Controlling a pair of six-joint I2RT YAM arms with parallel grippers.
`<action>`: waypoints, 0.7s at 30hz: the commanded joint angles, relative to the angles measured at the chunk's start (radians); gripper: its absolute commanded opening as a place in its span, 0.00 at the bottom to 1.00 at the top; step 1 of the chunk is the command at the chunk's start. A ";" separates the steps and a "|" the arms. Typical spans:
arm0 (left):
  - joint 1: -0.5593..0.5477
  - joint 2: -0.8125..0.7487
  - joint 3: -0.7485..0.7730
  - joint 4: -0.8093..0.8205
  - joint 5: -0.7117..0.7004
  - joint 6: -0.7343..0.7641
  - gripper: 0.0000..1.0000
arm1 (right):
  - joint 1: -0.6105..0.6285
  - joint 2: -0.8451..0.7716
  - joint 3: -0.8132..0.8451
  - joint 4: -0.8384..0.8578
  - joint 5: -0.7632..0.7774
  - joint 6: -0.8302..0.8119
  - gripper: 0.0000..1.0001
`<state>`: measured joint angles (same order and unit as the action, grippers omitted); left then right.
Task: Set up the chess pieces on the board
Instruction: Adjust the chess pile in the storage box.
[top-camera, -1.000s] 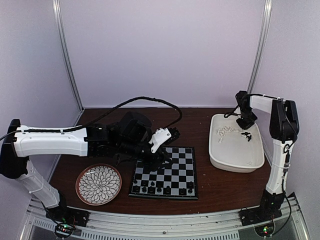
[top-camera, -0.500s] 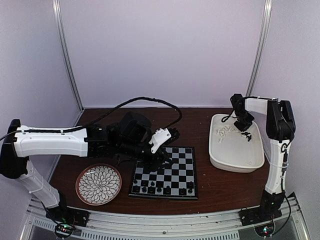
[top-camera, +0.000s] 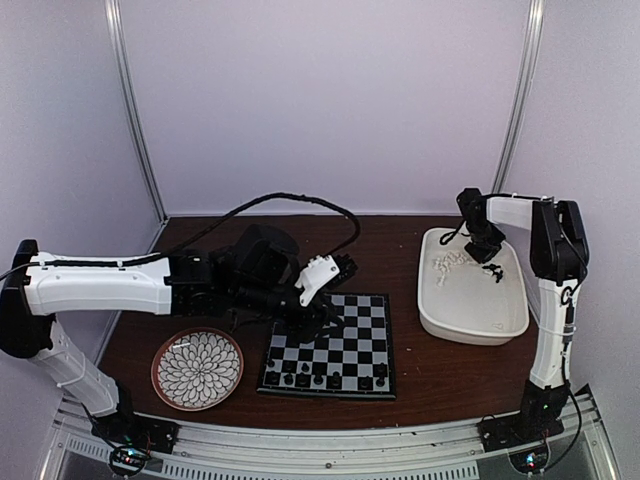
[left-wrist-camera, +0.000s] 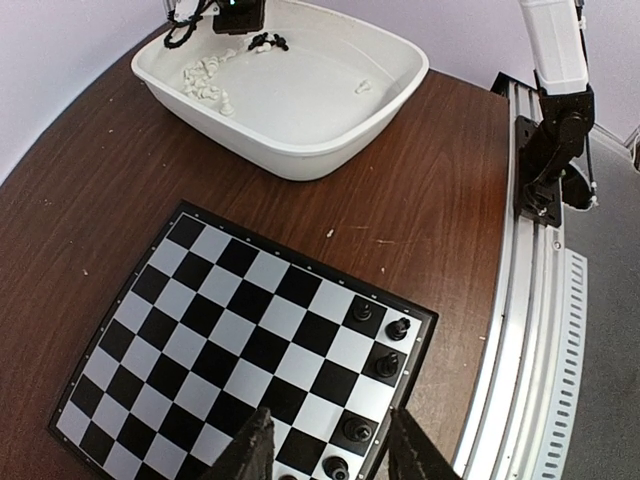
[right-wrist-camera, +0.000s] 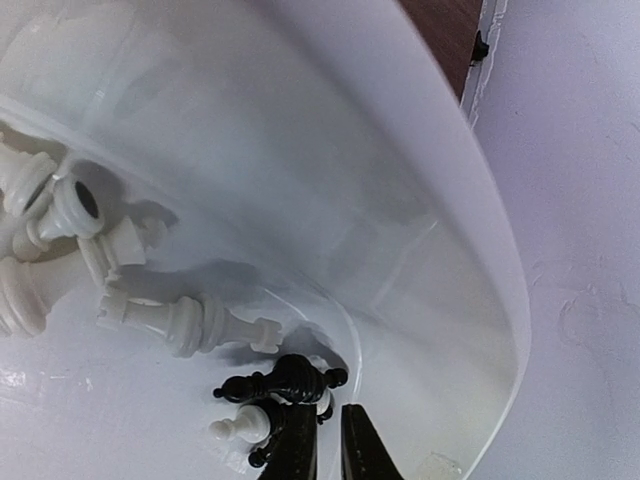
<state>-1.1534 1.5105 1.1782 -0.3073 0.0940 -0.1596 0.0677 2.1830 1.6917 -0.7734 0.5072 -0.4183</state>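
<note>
Fetching step, I'd say: the right claw (right-wrist-camera: 328, 445) is working inside the white tub (right-wrist-camera: 470, 230), jaws slightly parted, with a black piece (right-wrist-camera: 285, 382) lying right at its tips. Gripped or not, I can't tell. More white pieces (right-wrist-camera: 60, 240) are lying heaped to its left. The left claw (left-wrist-camera: 330, 450) is hovering over the board (left-wrist-camera: 220, 320), jaws parted and empty, black pieces (left-wrist-camera: 387, 364) lining the edge beside it. Next: a firm pinch and a clean lift.

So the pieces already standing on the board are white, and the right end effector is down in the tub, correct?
No: the pieces standing on the board are black, as the left wrist view shows. The right end effector is down in the tub.
</note>
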 joint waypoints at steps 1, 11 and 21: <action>0.002 -0.028 -0.016 0.046 0.013 -0.012 0.40 | 0.007 0.029 -0.020 -0.082 -0.036 0.012 0.13; 0.001 -0.042 -0.026 0.048 0.004 -0.013 0.40 | 0.001 -0.113 -0.171 0.056 -0.140 0.028 0.08; 0.001 -0.023 -0.012 0.054 0.023 -0.017 0.40 | -0.007 -0.199 -0.228 0.131 -0.133 0.021 0.08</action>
<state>-1.1534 1.4956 1.1629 -0.3019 0.0952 -0.1658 0.0658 2.0270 1.4929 -0.7010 0.3412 -0.3874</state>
